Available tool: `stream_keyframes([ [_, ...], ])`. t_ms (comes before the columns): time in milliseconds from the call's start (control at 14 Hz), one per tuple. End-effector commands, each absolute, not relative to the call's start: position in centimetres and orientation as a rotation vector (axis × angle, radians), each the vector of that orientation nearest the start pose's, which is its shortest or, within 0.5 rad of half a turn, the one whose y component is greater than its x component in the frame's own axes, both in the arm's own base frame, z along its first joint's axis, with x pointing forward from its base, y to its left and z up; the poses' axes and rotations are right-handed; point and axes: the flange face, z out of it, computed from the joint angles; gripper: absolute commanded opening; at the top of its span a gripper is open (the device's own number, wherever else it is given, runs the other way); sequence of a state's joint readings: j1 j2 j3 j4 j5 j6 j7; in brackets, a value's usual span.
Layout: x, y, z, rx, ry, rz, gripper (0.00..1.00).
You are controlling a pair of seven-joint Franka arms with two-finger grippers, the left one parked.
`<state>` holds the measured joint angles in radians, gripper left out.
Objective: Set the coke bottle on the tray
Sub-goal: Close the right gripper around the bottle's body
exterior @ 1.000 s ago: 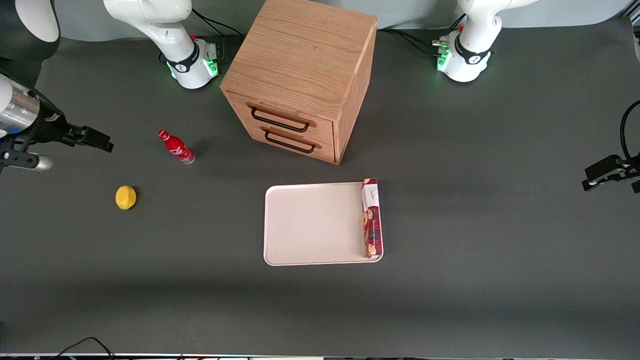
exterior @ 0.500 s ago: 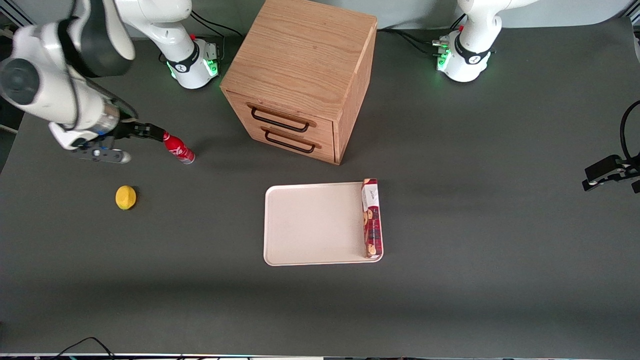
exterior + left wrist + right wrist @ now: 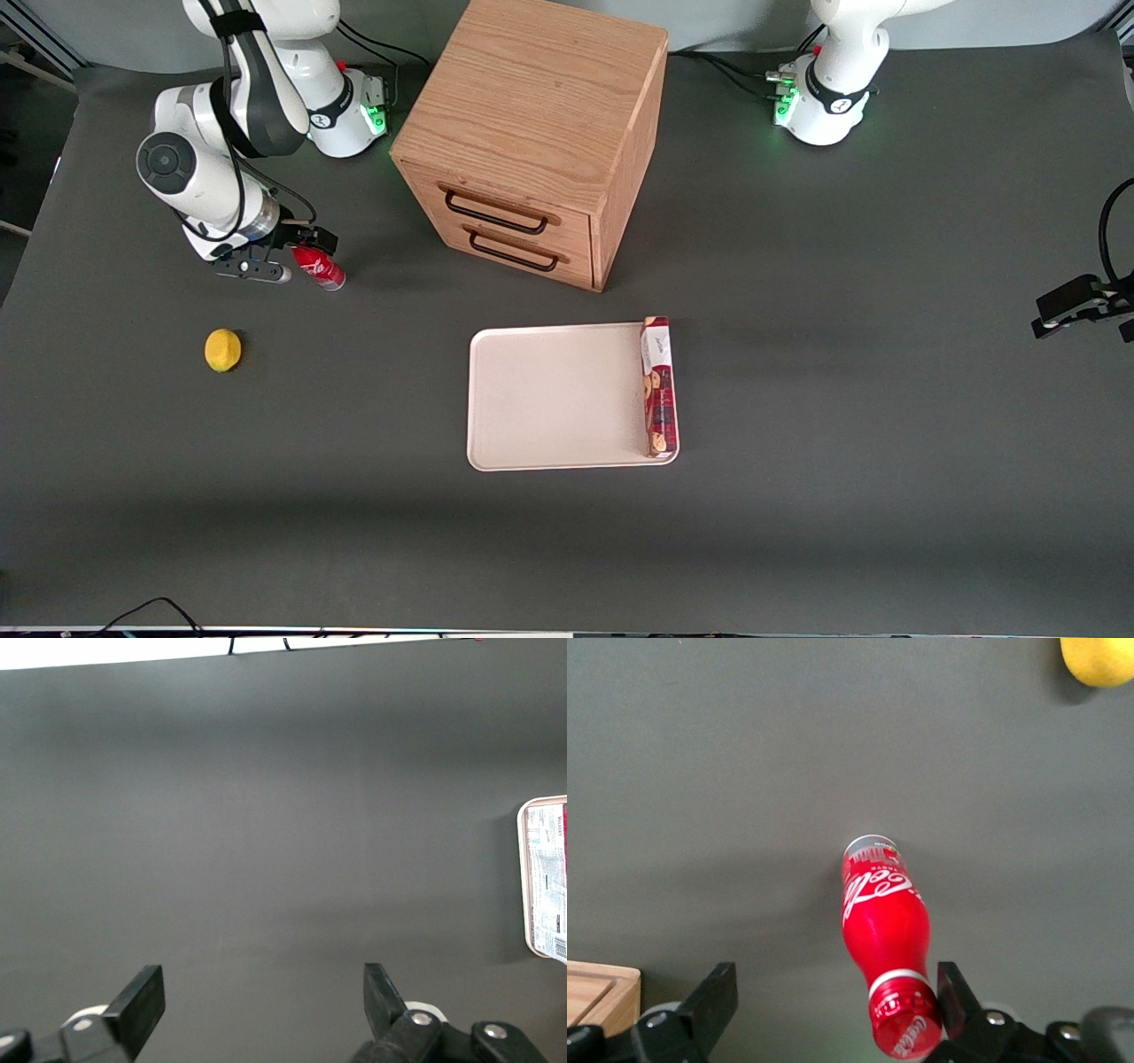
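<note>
Tray [image 3: 549,399]: cream-white, flat on the worktop [image 3: 886,399], nearer the front camera than the wooden drawer cabinet [image 3: 532,142]. Contents: one red-and-white biscuit box [image 3: 657,386], lying along the rim toward the parked arm's end.

Cabinet: both drawers shut.

Coke bottle [image 3: 321,268]: upright on the worktop toward the working arm's end, not on the tray.

Lemon [image 3: 222,350]: near the bottle, nearer the front camera.

Gripper [image 3: 833,1001]: above the bottle's cap, fingers [image 3: 713,992] spread wide, apparently holding nothing. Half a second ago it was farther out toward the worktop's edge; bottle unmoved.
</note>
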<state>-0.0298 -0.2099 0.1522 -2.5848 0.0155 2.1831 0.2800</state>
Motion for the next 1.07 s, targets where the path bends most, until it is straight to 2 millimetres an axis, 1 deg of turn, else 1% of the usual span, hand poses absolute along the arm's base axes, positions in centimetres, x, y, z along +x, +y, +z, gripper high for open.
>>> stream_keyframes([
  [0,39.2,4.7,31.7,-3.176,0.294,0.262,0.98],
  [71,39.1,4.6,31.6,-3.176,0.29,0.268,0.85],
  [143,39.1,4.6,31.6,-3.184,0.278,0.269,0.71],
  [286,39.0,4.5,31.6,-3.218,0.238,0.282,0.36],
  [429,39.0,4.6,31.7,-3.219,0.234,0.282,0.04],
  [500,39.0,4.8,31.8,-3.222,0.227,0.282,0.0],
  [643,39.1,5.1,32.1,-3.226,0.214,0.283,0.0],
  [714,39.4,5.7,32.6,-3.237,0.188,0.298,0.0],
  [786,40.4,6.0,34.3,-3.24,0.183,0.306,0.0],
  [857,41.8,6.4,36.9,-3.241,0.174,0.301,0.0],
  [929,44.2,6.9,42.1,-3.239,0.169,0.24,0.0],
  [1000,45.8,7.2,45.5,-3.236,0.166,0.213,0.0],
])
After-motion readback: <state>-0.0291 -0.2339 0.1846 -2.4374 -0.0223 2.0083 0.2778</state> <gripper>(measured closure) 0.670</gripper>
